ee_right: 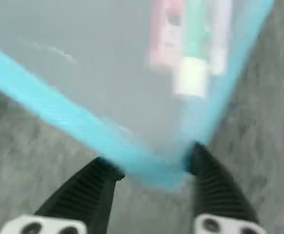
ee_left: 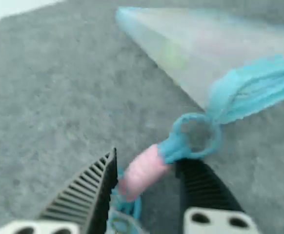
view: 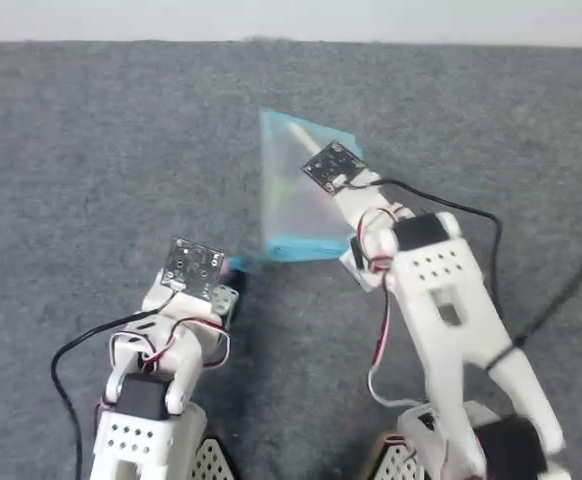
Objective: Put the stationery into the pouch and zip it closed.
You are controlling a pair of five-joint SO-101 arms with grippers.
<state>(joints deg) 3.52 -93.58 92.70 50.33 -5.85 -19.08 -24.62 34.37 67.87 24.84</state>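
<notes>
Open around the pink zip pull, left hand sits at seven o'clock from pouch, whose corner lies between right hand's open fingers.

left arm sits tucked back and low, its left gripper open around the zip pull; right arm stretches forward, leaning inward, right gripper open around the pouch corner.

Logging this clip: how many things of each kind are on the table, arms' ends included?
pouch: 1
stationery pieces inside it: 3, as far as the blur allows
pink zip pull: 1
left end effector and right end effector: 2
Total: 7
</notes>
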